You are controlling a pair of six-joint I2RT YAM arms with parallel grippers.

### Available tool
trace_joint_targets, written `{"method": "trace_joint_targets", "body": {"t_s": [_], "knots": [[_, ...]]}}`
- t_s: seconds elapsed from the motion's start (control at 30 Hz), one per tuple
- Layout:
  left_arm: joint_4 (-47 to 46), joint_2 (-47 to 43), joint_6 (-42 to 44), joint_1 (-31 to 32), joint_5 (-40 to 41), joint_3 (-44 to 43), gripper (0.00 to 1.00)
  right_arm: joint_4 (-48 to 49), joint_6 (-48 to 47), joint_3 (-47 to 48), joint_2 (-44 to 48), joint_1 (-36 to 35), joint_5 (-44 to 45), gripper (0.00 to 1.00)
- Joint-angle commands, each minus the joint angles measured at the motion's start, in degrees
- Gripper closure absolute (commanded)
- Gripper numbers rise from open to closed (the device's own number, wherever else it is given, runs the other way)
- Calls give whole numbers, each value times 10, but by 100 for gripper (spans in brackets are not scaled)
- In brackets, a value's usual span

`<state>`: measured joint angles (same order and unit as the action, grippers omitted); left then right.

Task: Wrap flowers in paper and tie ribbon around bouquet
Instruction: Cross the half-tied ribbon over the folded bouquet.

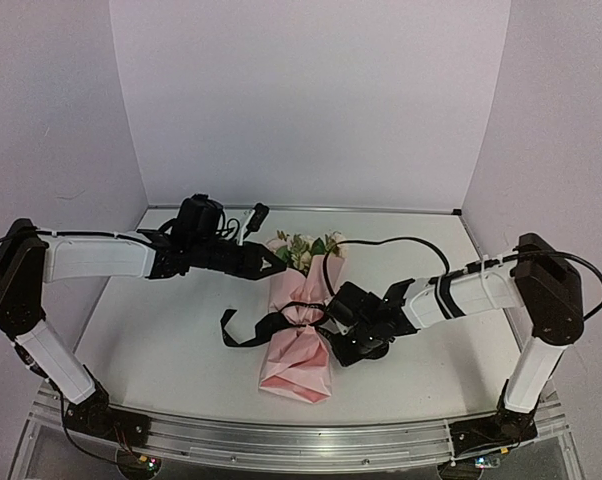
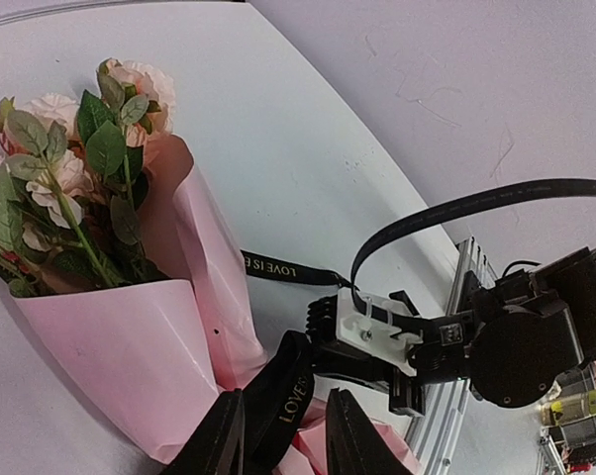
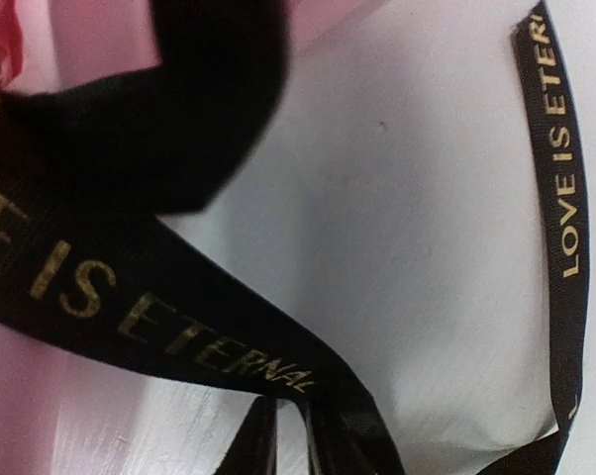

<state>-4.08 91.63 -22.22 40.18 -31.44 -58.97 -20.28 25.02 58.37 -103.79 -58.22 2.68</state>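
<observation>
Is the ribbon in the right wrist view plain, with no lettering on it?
No, the black ribbon carries gold capital letters reading LOVE IS ETERNAL along its length.

The black ribbon [image 3: 159, 307] carries gold capitals reading "LOVE IS ETERNAL", repeated along its length. In the left wrist view only "LOVE IS E" and "LOVE" show on its strands.

From high at 6 o'clock we look toward 12 across the whole table [image 1: 171, 340]. Our left wrist view faces 2 o'clock, close on the bouquet [image 2: 130, 336]; our right wrist view almost touches the ribbon [image 3: 130, 307], shared by all three.
</observation>
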Motion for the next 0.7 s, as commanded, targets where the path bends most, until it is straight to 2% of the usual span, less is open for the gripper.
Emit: {"method": "trace_joint_targets", "body": {"t_s": [0.0, 0.33, 0.43, 0.67], "knots": [[30, 20, 58, -1, -6, -46, 71, -6, 8, -1, 67, 0, 68, 98], [132, 83, 157, 14, 6, -103, 69, -30, 12, 31, 128, 0, 14, 100], [140, 86, 172, 20, 17, -103, 68, -31, 11, 28, 120, 0, 2, 86], [132, 78, 169, 20, 19, -92, 68, 34, 12, 2, 52, 0, -32, 76]]}}
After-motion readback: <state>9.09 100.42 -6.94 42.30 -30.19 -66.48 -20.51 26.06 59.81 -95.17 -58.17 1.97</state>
